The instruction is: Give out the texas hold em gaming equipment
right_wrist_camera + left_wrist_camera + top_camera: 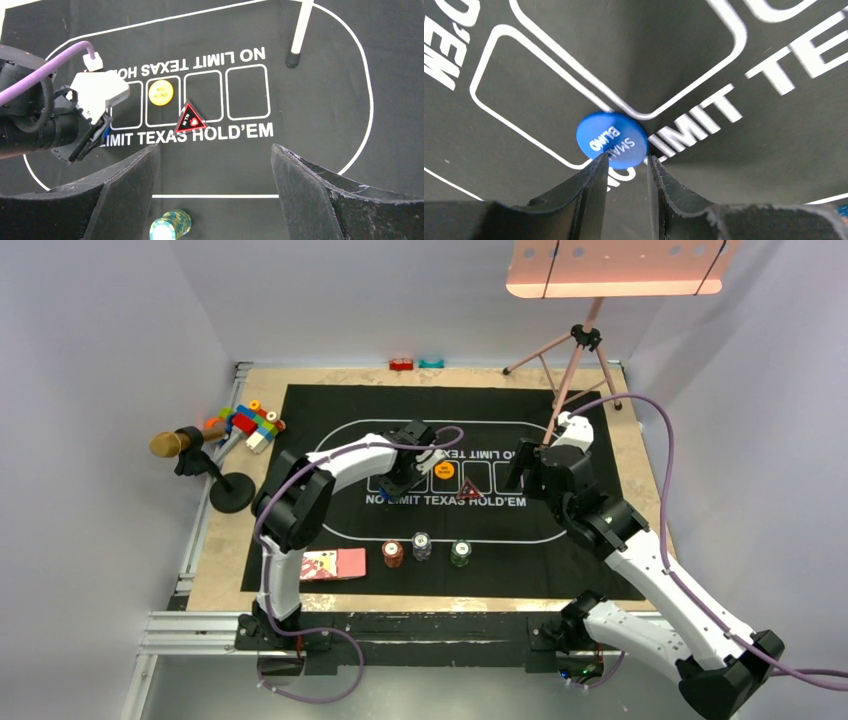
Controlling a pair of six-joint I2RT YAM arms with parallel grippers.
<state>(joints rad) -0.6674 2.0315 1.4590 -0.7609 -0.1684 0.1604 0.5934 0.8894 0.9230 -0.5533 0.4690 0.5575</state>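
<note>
Surface: a black hold'em mat (310,405) on a table walled in white.
Left gripper (627,160): jaws parted only narrowly and gripping nothing that shows, tips over the near edge of the blue disc (612,140).
Blue disc: flat on the mat at the corner of a printed box, just ahead of the tips.
Right gripper (215,150): spread wide, empty, well apart from the disc.
Nearer arm: the left.
Hidden: from above, the arm partly covers the disc.
Unclear: whether the tips touch it.
</note>
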